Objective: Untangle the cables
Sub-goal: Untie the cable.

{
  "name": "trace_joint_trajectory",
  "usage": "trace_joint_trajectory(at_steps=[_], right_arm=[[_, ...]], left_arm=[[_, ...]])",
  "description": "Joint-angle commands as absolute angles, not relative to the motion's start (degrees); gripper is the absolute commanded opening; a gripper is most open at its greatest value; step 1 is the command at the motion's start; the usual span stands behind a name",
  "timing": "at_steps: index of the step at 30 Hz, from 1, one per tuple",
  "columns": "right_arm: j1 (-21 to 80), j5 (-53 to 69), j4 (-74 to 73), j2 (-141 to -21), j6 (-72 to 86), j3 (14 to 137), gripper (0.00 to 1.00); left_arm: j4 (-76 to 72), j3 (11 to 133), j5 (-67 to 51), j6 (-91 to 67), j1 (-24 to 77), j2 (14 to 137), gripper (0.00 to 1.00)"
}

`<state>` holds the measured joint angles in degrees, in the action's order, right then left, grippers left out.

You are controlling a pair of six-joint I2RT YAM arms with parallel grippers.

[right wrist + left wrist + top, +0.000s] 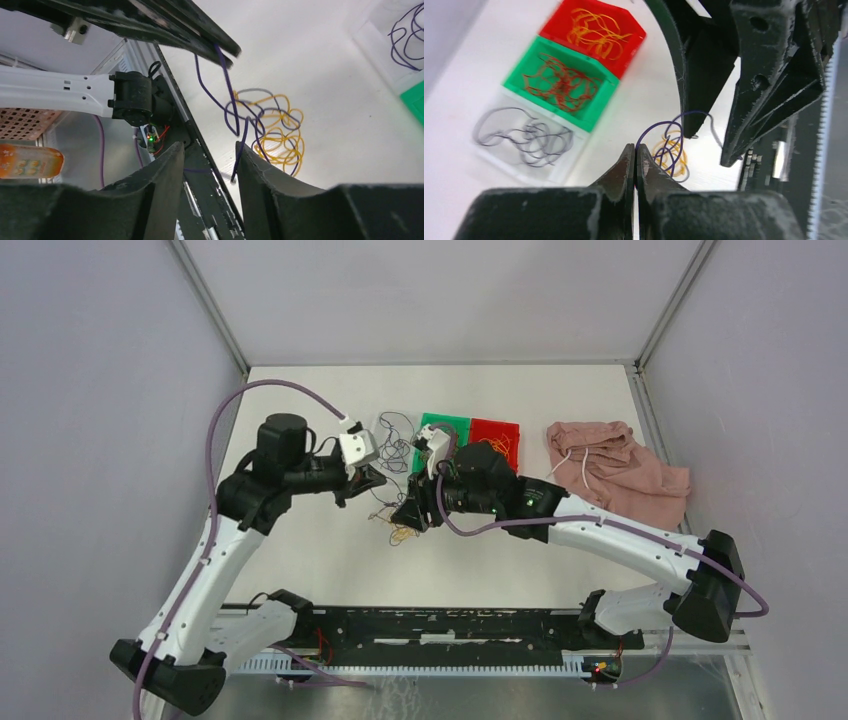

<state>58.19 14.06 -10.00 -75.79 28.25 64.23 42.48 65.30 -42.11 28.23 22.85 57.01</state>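
The cables on the table form a small clump of yellow and purple wires (pixel 670 156) (pixel 277 135) (pixel 400 531) between the two arms. My left gripper (pixel 636 149) (pixel 352 490) is shut on one purple cable (pixel 226 87), which runs from its fingertips (pixel 227 51) down into the clump. My right gripper (pixel 210 148) (pixel 410 516) hovers just right of the clump, open, with a purple cable between its fingers. A loose purple end hangs beside its right finger (pixel 260 170).
Three bins stand in a row behind the clump: a clear one (pixel 499 160) with dark cables, a green one (pixel 594 119) (pixel 445 419) with dark red cables, a red one (pixel 631 54) (pixel 497 424) with yellow cables. A pink cloth (pixel 615 468) lies at the right.
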Motion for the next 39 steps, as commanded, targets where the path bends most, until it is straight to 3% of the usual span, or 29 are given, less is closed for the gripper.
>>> trace_joint_trajectory(at_steps=[1, 8, 12, 16, 23, 29, 35, 39], right_arm=[[58.0, 14.6, -6.8, -73.7, 30.5, 63.5, 0.54], [55.1, 10.5, -9.3, -66.4, 32.2, 61.1, 0.75], [54.9, 5.1, -11.4, -63.8, 28.7, 63.9, 0.79], [54.9, 10.2, -4.8, -65.4, 24.5, 65.4, 0.81], [55.1, 19.3, 2.5, -66.6, 19.6, 65.2, 0.82], [55.1, 17.1, 3.0, -65.0, 19.4, 65.2, 0.81], [55.3, 17.5, 7.1, -70.0, 21.8, 68.7, 0.76], [56.2, 11.7, 5.2, -73.3, 20.1, 71.5, 0.70]], left_arm=[[35.5, 68.0, -40.2, 40.9, 23.1, 51.3, 0.03], [34.0, 67.4, -41.3, 52.5, 23.2, 45.2, 0.03], [34.1, 67.0, -42.8, 54.4, 23.2, 44.0, 0.03], [34.0, 67.4, -43.9, 52.3, 23.3, 44.5, 0.03], [34.0, 67.8, -43.6, 50.7, 23.3, 44.9, 0.03], [33.7, 67.0, -43.7, 51.9, 23.3, 43.8, 0.03], [33.7, 67.9, -44.4, 47.1, 23.3, 44.5, 0.03], [33.7, 69.2, -44.1, 42.5, 23.3, 45.6, 0.03]])
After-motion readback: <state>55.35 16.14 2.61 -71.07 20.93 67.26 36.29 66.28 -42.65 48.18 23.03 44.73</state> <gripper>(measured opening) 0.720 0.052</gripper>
